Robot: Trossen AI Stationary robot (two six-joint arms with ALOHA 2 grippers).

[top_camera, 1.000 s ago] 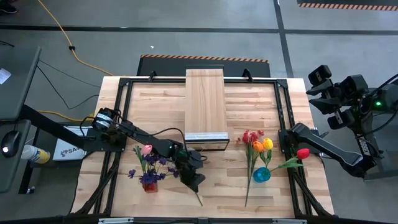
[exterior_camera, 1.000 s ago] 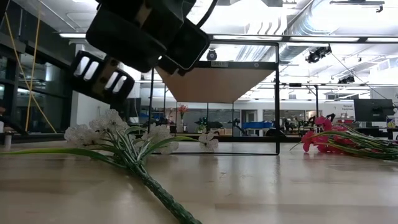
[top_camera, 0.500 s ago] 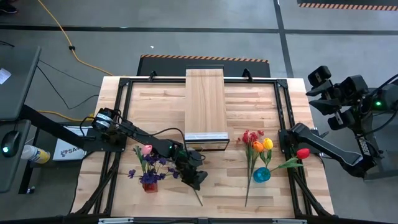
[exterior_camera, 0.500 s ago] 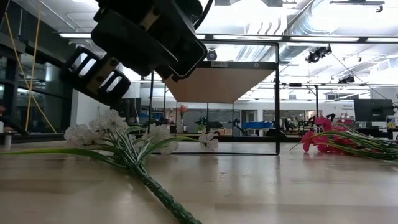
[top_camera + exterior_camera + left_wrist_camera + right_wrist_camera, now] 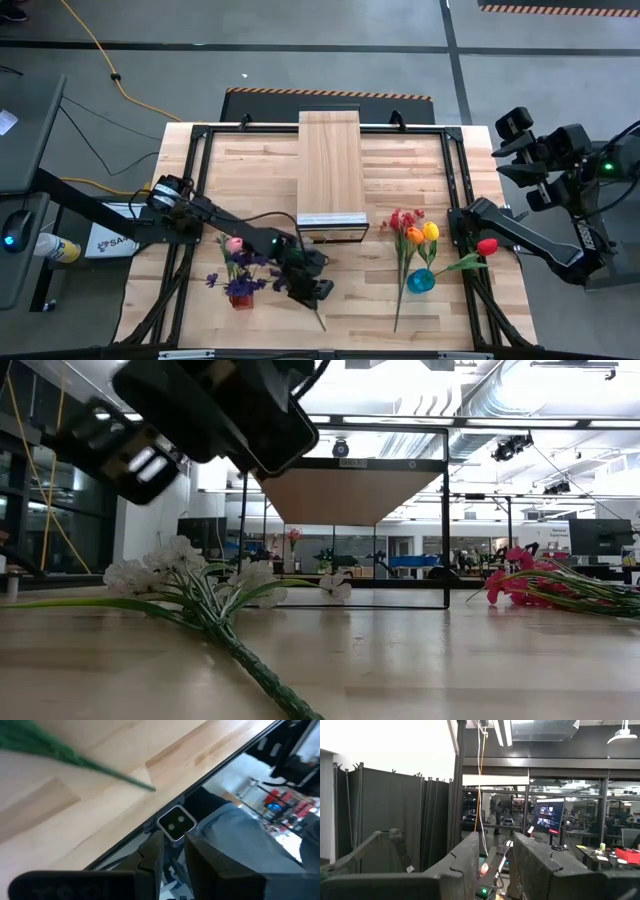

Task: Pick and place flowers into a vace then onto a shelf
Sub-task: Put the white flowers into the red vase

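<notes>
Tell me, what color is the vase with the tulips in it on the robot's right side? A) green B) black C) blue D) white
C: in the high view, the small round vase holding the red, orange and yellow tulips is bright blue.
</notes>
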